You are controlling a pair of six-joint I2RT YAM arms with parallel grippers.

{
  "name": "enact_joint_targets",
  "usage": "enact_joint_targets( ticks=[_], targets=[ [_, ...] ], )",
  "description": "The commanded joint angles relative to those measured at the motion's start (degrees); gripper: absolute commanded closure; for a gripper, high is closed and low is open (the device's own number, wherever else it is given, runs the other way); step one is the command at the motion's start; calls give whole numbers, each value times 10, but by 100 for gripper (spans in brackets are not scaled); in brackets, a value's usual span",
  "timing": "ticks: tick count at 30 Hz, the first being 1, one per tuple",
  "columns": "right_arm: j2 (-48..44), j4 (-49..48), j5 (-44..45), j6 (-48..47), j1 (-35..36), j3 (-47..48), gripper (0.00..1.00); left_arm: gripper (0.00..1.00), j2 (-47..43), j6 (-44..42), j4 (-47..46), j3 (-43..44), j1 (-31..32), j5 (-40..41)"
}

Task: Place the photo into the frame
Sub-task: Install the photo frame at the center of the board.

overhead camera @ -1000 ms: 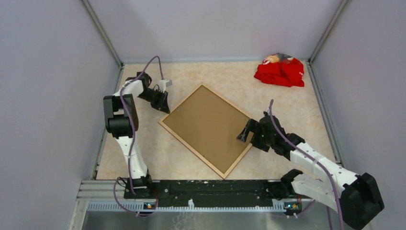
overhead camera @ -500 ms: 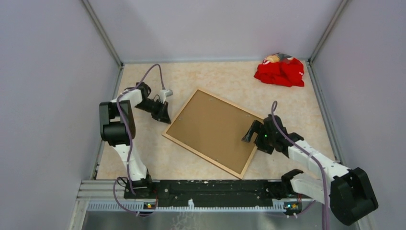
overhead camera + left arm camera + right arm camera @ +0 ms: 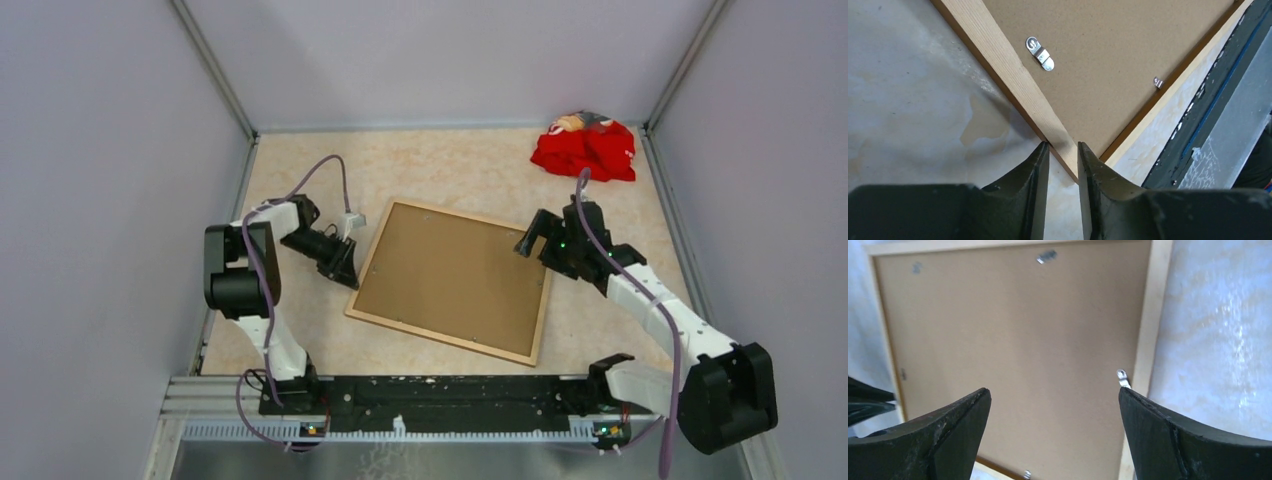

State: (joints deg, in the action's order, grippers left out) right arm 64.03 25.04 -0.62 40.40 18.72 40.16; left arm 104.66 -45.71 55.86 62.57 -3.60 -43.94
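Lying back up, the frame (image 3: 1008, 75) has the left gripper (image 3: 1060, 147) narrowly parted at one corner; the right gripper (image 3: 1053, 390) hovers wide open above it.

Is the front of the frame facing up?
No, the frame lies back up: its pale wood back, the brown backing board and a metal clip face the camera.

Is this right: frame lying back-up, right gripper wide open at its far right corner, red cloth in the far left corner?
No: the top view shows the red cloth in the far right corner. The rest holds: the frame lies back-up, the right gripper wide open at its far right corner.
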Motion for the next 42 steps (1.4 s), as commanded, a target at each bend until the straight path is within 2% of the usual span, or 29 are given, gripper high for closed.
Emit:
enact_joint_targets(
  ticks=[1,4,9,16,23,28,42],
  targets=[
    [-22,-40,7,-20,16,52,1,65,-6,27,13,47,-2,-38],
    [7,-95,7,-5,77,56,7,65,24,66,-3,79,-2,-55],
    [111,-236,-28,32,184,65,18,71,77,98,-22,117,-2,-64],
    [290,-359,-52,53,282,152,21,78,112,101,-28,123,-2,-103],
    [444,-402,-87,69,324,267,23,84,119,101,-40,110,-2,-97],
    [516,-416,-107,88,338,318,25,85,118,102,-48,101,-2,-85],
    [572,-445,-133,125,353,339,27,87,107,113,-68,86,-2,-67]
  ],
)
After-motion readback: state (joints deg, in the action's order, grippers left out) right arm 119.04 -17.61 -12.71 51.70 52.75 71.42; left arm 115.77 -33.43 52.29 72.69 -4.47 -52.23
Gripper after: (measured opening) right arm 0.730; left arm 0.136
